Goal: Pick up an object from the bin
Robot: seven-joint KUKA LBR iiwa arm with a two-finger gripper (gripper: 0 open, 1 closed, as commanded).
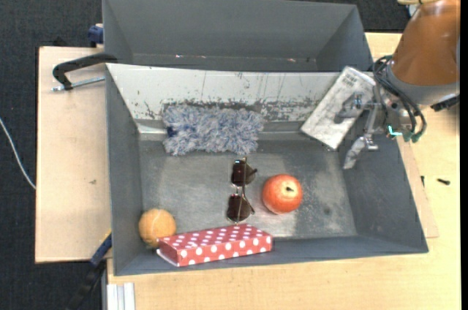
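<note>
While I am keeping watch on the gripper [359, 150] by the bin's [219, 31] right wall, just beside a tilted white packet [333, 111] near the back corner, I cannot tell whether it is clenched or released. I am judging this the grasping step; next comes confirming a hold, then lifting clear.

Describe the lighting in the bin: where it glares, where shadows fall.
Camera view: the bin's back wall carries a bright, glaring band low down. The wall above that band lies in shade. The red apple shows a small bright spot on top. The sunglasses and apple cast only faint shadows.
</note>
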